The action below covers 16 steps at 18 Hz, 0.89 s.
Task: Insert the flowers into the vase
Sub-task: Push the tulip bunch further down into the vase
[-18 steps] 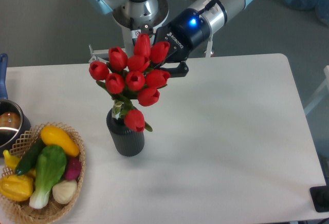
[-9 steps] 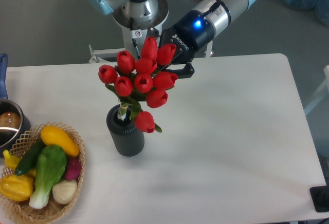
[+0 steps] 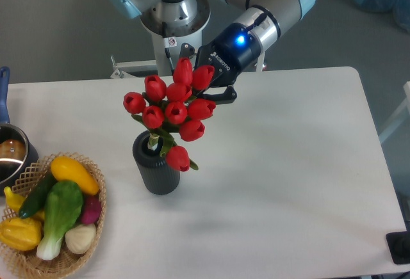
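Observation:
The flowers (image 3: 174, 109), a bunch of red tulip buds on green stems, stand tilted to the right over the vase (image 3: 157, 173), with their stem ends down in its round mouth. One bud hangs over the vase's right rim. The vase is a dark grey ribbed cylinder, upright on the white table, left of centre. My gripper (image 3: 208, 87) comes in from the upper right, behind the top buds, and appears shut on the flowers. Its fingertips are mostly hidden by the buds; one dark finger (image 3: 223, 95) shows at the right.
A wicker basket (image 3: 97, 226) of vegetables sits at the front left corner. A metal pot (image 3: 9, 154) with a blue handle is at the left edge. The robot base (image 3: 173, 16) stands behind the table. A dark object (image 3: 400, 247) lies at the front right edge.
The bunch and gripper swung right together, then came slightly back left and lower. The stems stay in the vase mouth and the vase has not moved.

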Motion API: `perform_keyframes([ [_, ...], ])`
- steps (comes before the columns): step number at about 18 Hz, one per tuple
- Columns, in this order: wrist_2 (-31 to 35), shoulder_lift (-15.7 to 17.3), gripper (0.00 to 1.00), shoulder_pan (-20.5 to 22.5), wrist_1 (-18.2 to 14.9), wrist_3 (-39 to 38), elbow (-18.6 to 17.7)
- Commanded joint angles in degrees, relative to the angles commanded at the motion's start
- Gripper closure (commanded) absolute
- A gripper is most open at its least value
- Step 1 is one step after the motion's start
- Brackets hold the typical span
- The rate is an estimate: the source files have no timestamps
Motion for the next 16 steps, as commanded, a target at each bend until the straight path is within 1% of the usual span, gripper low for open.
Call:
perform_keyframes([
  [2, 2.9, -0.5, 1.00, -0.2, 0.0, 1.6, -0.8],
  [3, 3.3, -0.6, 1.00, -0.3, 0.0, 2.2, -1.3],
  [10, 4.0, -1.5, 1.00, -0.4, -0.1, 7.7, -5.2],
  [12, 4.6, -1.5, 1.00, -0.7, -0.1, 8.4, -5.5],
  [14, 5.3, -2.0, 0.96, -0.8, -0.1, 9.1, -5.8],
  [16, 6.7, -2.5, 0.96, -1.4, -0.1, 9.8, -6.0],
])
